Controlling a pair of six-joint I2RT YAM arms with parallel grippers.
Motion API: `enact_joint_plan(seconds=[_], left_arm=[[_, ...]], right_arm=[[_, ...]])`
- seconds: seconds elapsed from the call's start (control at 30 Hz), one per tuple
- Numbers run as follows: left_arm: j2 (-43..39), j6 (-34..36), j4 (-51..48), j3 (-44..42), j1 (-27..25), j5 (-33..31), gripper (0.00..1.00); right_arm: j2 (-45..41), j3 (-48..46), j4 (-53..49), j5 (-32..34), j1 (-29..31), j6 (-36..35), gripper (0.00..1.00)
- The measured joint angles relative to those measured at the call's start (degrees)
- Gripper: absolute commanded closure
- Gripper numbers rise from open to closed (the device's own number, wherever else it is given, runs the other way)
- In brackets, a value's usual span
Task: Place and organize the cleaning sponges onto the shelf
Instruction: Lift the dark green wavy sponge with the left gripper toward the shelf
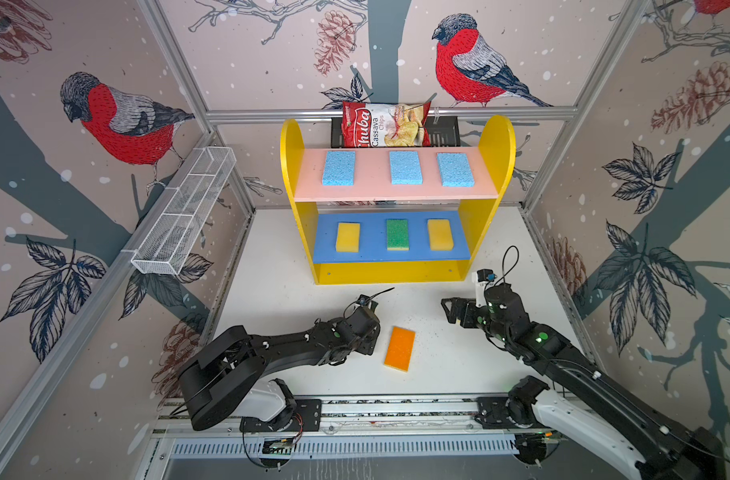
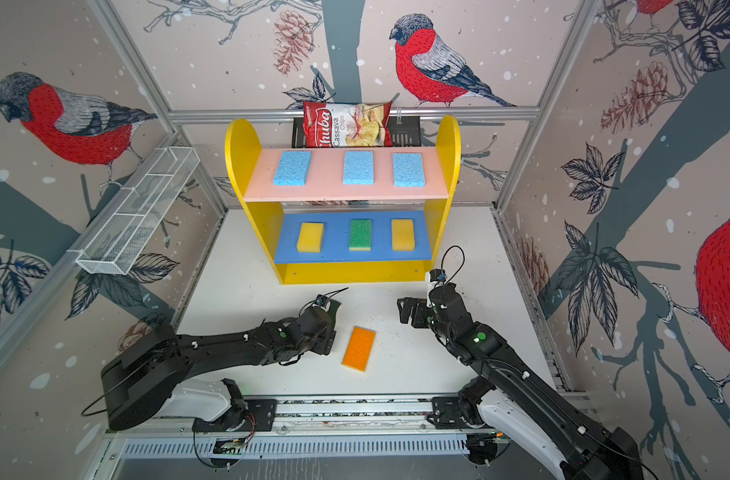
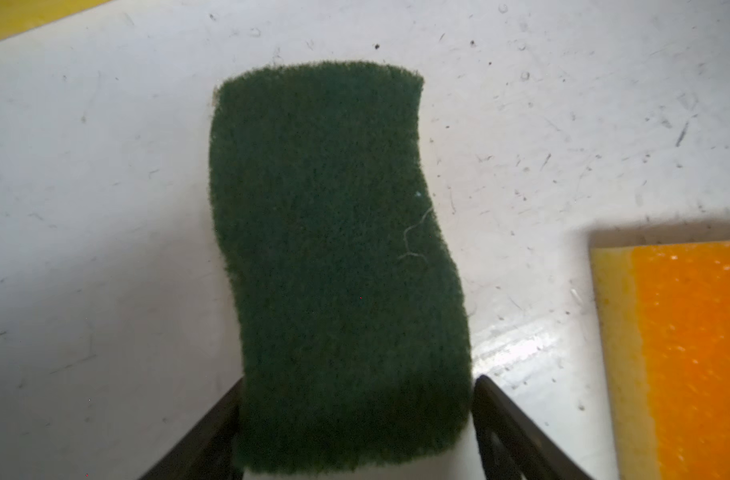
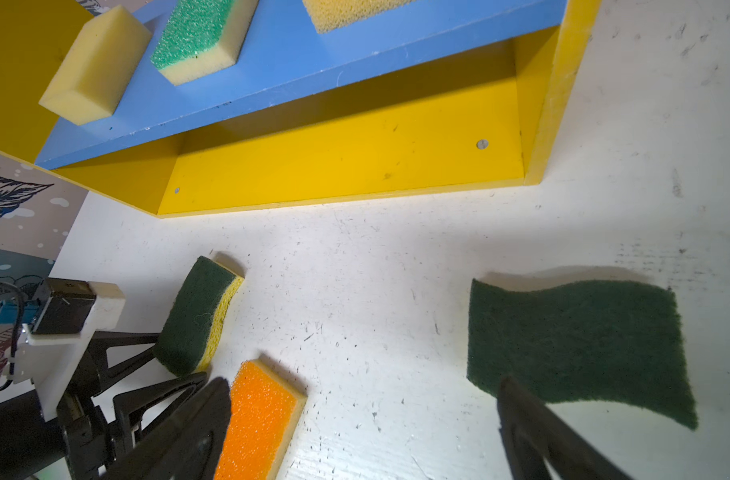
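Low over the table [image 1: 280,291], the left arm [image 1: 292,345] stretches toward the middle, its left gripper [image 3: 359,386] clamped across one wavy dark-green sponge [image 3: 334,266]. The right arm [image 1: 563,357] angles inward, its right gripper [image 4: 363,384] spread wide above a second wavy sponge [image 4: 575,349]. One orange-topped sponge [image 1: 399,348] lies between them. On the shelf [image 1: 496,141]: three light blue sponges [image 1: 338,168] on the pink board [image 1: 371,189], two yellow sponges [image 1: 348,237] flanking one green-topped sponge [image 1: 397,234] on the blue board [image 1: 376,254].

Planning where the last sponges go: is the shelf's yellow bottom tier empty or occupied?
Empty: in the right wrist view the yellow base lies bare wall to wall.
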Motion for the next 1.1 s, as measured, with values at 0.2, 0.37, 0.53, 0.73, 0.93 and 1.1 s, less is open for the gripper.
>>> enact_joint_plan(seconds=[0.2,0.37,0.53,0.73,0.93,1.1], left_arm=[[2.4,-0.1,0.7,1.4,-0.1,-1.3,0.22],[3.5,-0.3,1.9,1.7,-0.1,-2.1,0.25],[4.4,-1.2,2.5,2.1,-0.2,-3.0,0.18],[6.1,-2.6,2.7,3.4,-0.2,-4.4,0.17],[6.8,-2.8,3.5,3.6,-0.2,-4.7,0.22],[4.2,-2.6,3.5,1.5,-0.2,-4.2,0.2]], right_arm=[[0.0,0.0,0.2,0.0,0.0,0.0,0.0],[-0.1,0.0,0.2,0.0,0.0,0.0,0.01],[-0.1,0.0,0.2,0.0,0.0,0.0,0.01],[-0.1,0.0,0.2,0.0,0.0,0.0,0.01],[-0.2,0.0,0.2,0.0,0.0,0.0,0.01],[-0.4,0.0,0.2,-0.1,0.0,0.0,0.01]])
